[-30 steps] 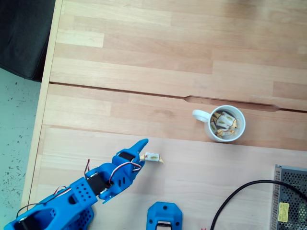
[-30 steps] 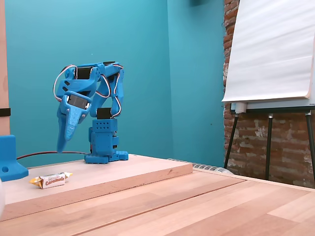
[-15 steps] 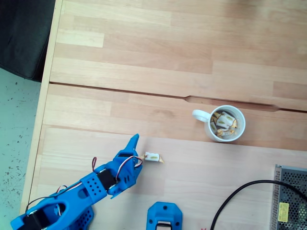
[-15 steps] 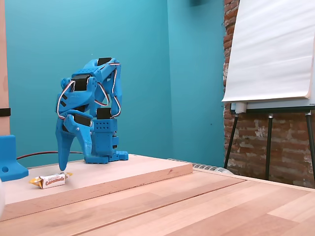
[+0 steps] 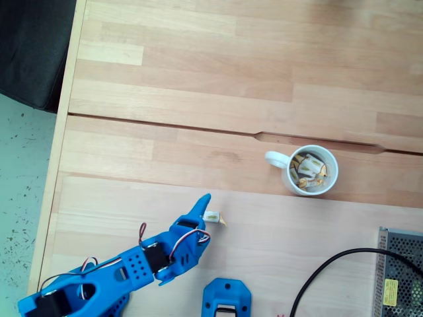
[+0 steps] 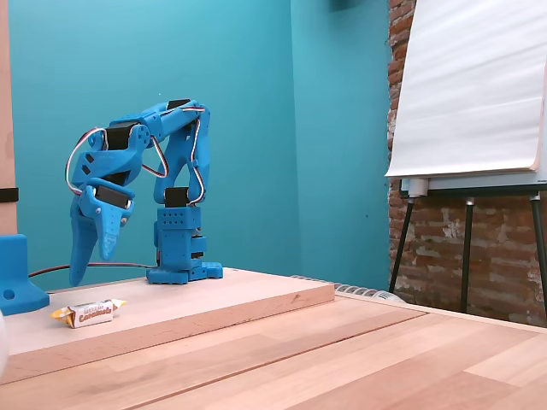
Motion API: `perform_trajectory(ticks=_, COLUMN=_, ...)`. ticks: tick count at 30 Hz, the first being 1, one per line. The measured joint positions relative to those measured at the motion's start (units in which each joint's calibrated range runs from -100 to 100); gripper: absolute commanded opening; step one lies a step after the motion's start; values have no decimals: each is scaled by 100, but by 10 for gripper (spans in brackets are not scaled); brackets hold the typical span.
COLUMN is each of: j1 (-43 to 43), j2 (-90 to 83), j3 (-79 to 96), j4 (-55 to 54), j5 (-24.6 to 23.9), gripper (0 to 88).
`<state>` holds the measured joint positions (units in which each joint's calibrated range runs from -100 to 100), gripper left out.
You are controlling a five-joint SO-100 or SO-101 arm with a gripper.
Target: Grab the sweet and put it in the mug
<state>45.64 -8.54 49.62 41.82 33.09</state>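
Note:
The sweet [image 5: 213, 216], a small white candy with yellow twisted ends, lies on the raised wooden board, and the side fixed view also shows the sweet [image 6: 86, 313]. My blue gripper [image 5: 203, 216] hangs over the sweet's left end with its jaws apart. From the side, the gripper [image 6: 91, 268] points down, open and empty, its tips a little above the board and the sweet. The white mug [image 5: 328, 182] stands to the upper right, handle to the left, with several similar candies inside.
A blue clamp block [image 5: 226, 297] sits at the board's near edge. A black cable [image 5: 324, 272] and a grey metal box [image 5: 400, 274] lie at the bottom right. In the side view, a white board on an easel [image 6: 470, 85] stands at the right.
The gripper has swung from the sweet's left side to above it. Its tips have come down toward the board, and its jaws have opened since a second ago. The sweet has not moved.

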Motion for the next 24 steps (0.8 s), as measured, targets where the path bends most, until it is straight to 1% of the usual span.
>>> perform_trajectory(ticks=9, j1=0, j2=1262, j3=-762, j4=0, j5=0, gripper=440)
perform_trajectory(ticks=15, j1=-30, j2=1390, j3=-861, j4=0, j5=-5, gripper=440)
perform_trajectory(ticks=24, j1=-362, j2=1399, j3=-771, j4=0, j5=0, gripper=439)
